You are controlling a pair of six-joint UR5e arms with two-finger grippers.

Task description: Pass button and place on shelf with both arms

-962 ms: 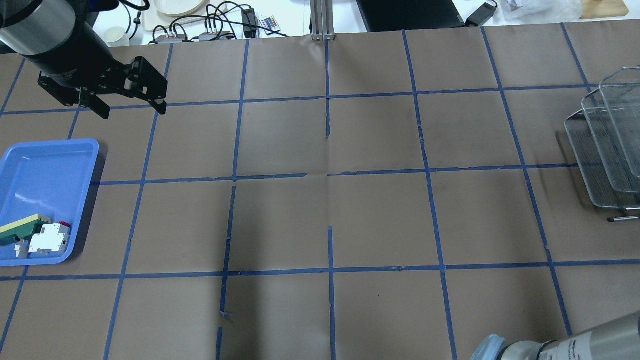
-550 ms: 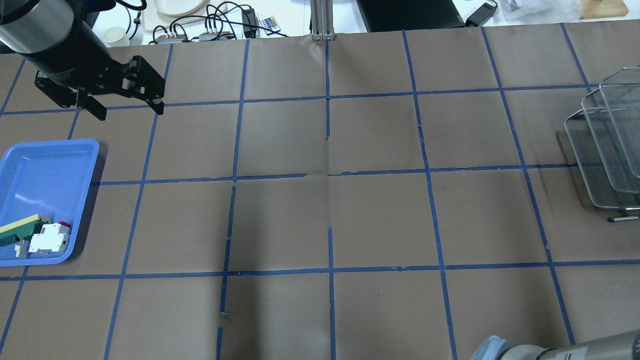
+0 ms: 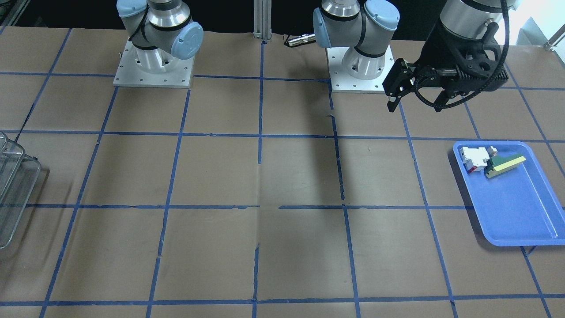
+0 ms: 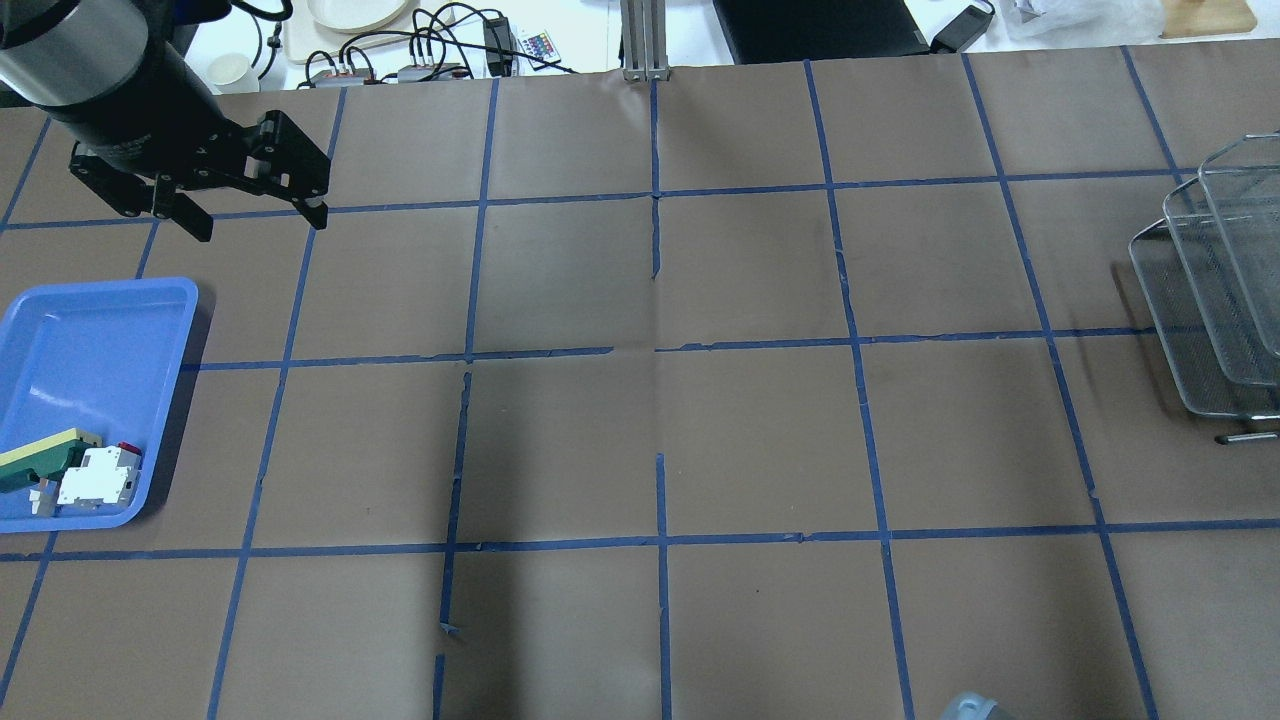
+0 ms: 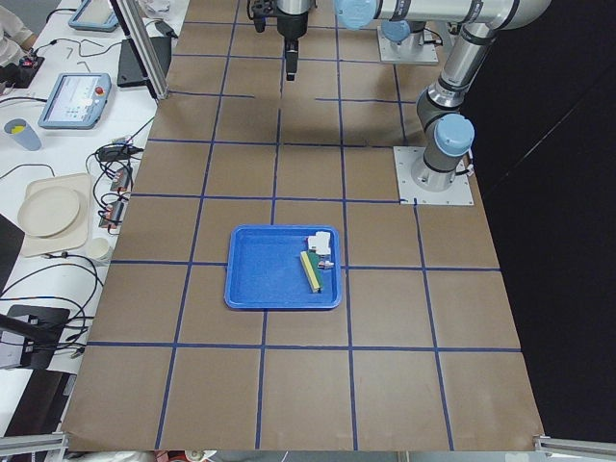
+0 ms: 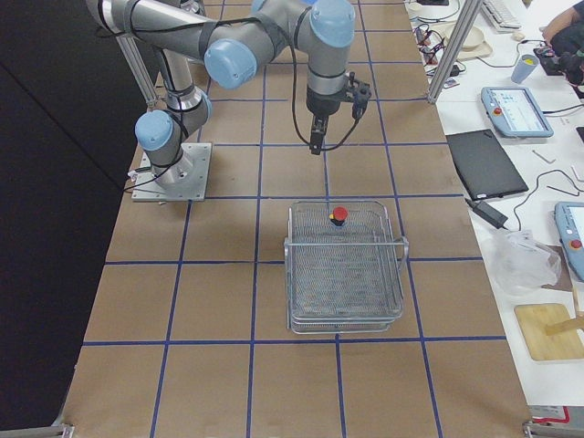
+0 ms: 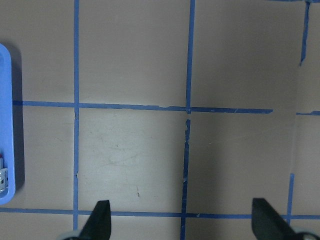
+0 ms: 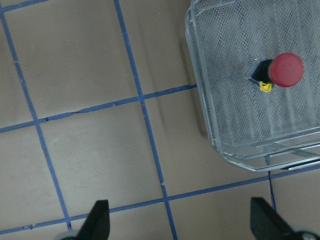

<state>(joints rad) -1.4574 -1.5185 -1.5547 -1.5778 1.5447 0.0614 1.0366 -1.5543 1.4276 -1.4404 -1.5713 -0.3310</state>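
The button (image 8: 285,70), with its red round cap, lies on the top mesh tier of the wire shelf (image 8: 215,100); it also shows in the exterior right view (image 6: 338,215). My right gripper (image 8: 181,225) is open and empty, above the table beside the shelf and apart from the button. It hangs from the near arm in the exterior right view (image 6: 316,139). My left gripper (image 4: 255,212) is open and empty, raised over the table beyond the blue tray (image 4: 100,330). It also shows in the front-facing view (image 3: 415,104).
The blue tray holds a white-and-red block (image 4: 97,478) and a green-and-yellow wedge (image 4: 40,455) at its near corner. The wire shelf (image 4: 1215,300) stands at the table's right edge. Cables, plates and a laptop lie beyond the far edge.
My left gripper has stayed in place, still open. My right arm has drawn back almost out of the overhead view's bottom edge.
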